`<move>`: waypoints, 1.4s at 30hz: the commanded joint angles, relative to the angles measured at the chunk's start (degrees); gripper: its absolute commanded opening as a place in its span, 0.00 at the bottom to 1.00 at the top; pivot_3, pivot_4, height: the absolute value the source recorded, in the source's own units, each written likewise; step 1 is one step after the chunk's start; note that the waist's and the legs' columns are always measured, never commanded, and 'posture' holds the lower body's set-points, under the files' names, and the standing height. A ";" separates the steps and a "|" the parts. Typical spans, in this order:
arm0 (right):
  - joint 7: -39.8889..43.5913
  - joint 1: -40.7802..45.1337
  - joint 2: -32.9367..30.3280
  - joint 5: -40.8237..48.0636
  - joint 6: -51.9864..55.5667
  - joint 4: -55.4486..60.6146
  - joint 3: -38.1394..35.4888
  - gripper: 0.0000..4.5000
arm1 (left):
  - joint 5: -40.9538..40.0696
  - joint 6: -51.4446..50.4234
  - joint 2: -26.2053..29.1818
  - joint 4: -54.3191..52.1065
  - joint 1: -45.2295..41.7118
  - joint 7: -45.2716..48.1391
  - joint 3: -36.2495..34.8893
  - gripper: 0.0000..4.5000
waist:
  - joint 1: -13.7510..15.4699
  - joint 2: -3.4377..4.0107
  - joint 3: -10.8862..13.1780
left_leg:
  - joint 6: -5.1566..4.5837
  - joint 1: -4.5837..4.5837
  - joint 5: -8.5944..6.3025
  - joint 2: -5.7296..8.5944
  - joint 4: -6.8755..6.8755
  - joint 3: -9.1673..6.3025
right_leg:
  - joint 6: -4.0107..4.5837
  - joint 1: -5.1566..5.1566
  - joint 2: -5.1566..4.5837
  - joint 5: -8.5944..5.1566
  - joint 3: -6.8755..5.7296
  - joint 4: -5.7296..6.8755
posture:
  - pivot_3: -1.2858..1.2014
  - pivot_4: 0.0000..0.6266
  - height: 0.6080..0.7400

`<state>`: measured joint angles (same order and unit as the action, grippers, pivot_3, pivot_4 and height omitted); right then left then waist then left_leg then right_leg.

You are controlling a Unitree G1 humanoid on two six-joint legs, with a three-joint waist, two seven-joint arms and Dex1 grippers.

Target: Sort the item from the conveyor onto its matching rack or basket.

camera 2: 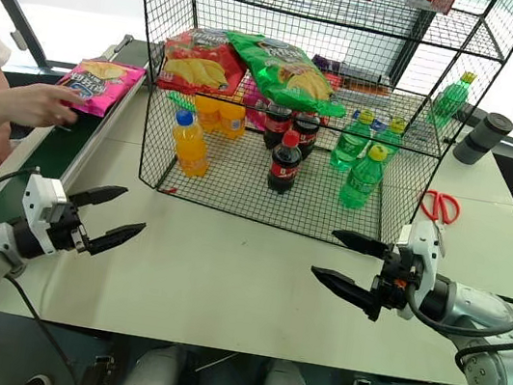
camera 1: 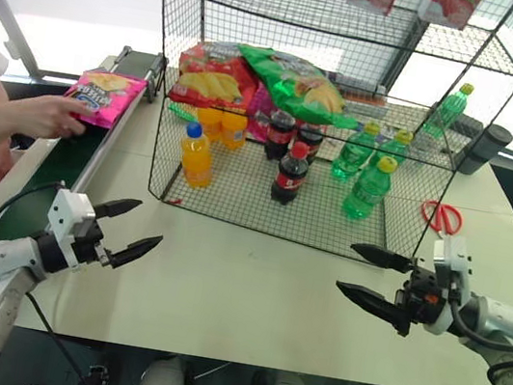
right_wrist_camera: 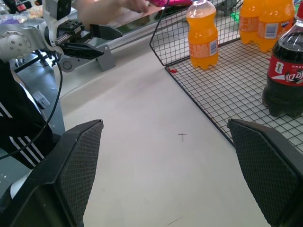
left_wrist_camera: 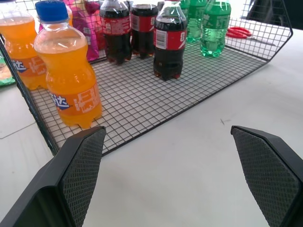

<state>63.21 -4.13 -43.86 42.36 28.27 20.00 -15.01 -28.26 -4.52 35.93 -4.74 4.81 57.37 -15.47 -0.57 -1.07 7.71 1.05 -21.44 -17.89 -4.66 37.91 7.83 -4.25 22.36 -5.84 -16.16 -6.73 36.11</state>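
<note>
Pink snack bag [camera 1: 106,96] lies on the conveyor [camera 1: 66,160] at its far end, a person's hand [camera 1: 52,115] resting on its near edge. Rack [camera 1: 285,197] stands on the table [camera 1: 251,289], beside the belt; its middle tier holds a red bag [camera 1: 208,70] and a green bag [camera 1: 298,82], likely the matching spot. Left gripper [camera 1: 127,228] hangs spread and empty near the belt's edge; right gripper [camera 1: 375,278] is spread too, empty, before the rack. Judgement: wait until the hand clears, then reach with the left, pinch the bag by an edge, not the puffed middle, which is slick.
</note>
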 commanded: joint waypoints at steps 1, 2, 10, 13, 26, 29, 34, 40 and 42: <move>-0.16 0.70 0.42 0.28 -0.89 0.48 -0.47 0.98 | -1.27 0.41 0.53 -1.79 0.14 0.02 -1.88 1.00 | -0.01 0.00 0.00 | 0.00 0.00 0.00 0.00 0.00 0.00 | 0.00 0.00 0.00 0.00 0.00 0.00 | 0.52 0.24 0.90; -0.26 0.82 0.46 0.31 -0.84 0.55 -0.36 0.98 | -1.44 0.11 0.44 -1.86 0.18 -0.25 -2.00 1.00 | 0.00 0.00 0.00 | 0.00 0.00 0.00 0.00 0.00 0.00 | 0.00 0.00 0.00 0.00 0.00 0.00 | 0.52 0.24 0.90; -4.14 5.82 2.82 -0.03 -1.41 1.23 1.13 0.98 | -1.69 -0.02 -0.63 -3.25 1.06 -6.07 -6.72 1.00 | -0.26 0.00 0.00 | 0.00 0.01 0.00 -0.04 0.00 0.01 | 0.02 0.03 0.01 0.01 0.00 0.01 | 0.52 0.24 0.90; -4.09 8.00 3.88 -0.28 -1.24 2.01 3.26 0.98 | 8.60 11.91 0.28 -3.76 5.65 -8.54 -8.55 1.00 | -0.29 -0.01 0.00 | 0.01 0.00 0.00 -0.05 0.00 0.02 | 0.05 0.04 0.02 0.03 0.00 0.02 | 0.52 0.24 0.90; 2.02 9.55 8.21 1.83 1.58 2.72 15.37 0.98 | 44.13 60.76 8.33 14.10 24.11 -29.95 -33.30 1.00 | 0.00 0.03 -0.01 | -0.15 -0.04 -0.10 -0.06 0.02 0.09 | 0.39 0.36 -0.31 -0.06 -0.03 -0.11 | 0.52 0.24 0.90; 2.18 11.62 9.56 4.82 2.99 1.70 14.23 0.98 | 48.37 64.68 9.88 18.56 25.45 -33.90 -33.20 1.00 | -0.17 -0.03 -0.04 | -0.15 -0.05 -0.11 -0.08 0.02 0.09 | 0.38 0.38 -0.30 -0.06 -0.06 -0.09 | 0.52 0.24 0.90; 2.86 9.92 10.33 5.47 0.83 2.30 13.05 0.98 | 52.85 65.80 10.19 22.44 25.95 -40.38 -31.38 1.00 | -0.19 -0.04 -0.04 | -0.22 -0.07 -0.15 -0.09 -0.02 0.15 | 0.34 0.43 -0.33 -0.04 -0.11 -0.09 | 0.52 0.24 0.90; 3.75 7.58 11.60 -8.69 -15.01 -2.82 15.61 0.98 | 55.58 64.92 12.82 27.05 23.30 -45.60 -26.63 1.00 | -0.17 -0.06 -0.05 | -0.23 -0.04 -0.15 -0.08 -0.01 0.23 | 0.26 0.43 -0.36 0.00 -0.17 -0.04 | 0.52 0.24 0.90; 3.53 7.26 11.89 -9.35 -16.03 -3.28 15.72 0.98 | 56.95 64.85 14.10 28.70 21.86 -47.64 -24.80 1.00 | -0.20 -0.07 -0.06 | -0.22 -0.01 -0.15 -0.09 0.01 0.23 | 0.29 0.42 -0.36 -0.01 -0.19 0.00 | 0.52 0.24 0.90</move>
<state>66.38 3.08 -32.22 34.06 14.76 16.28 0.92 27.79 60.26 48.61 23.20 27.24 12.09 -41.10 -0.77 -1.14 7.66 0.83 -21.46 -18.04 -4.74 37.92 8.06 -3.98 22.79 -6.19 -16.16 -6.91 36.12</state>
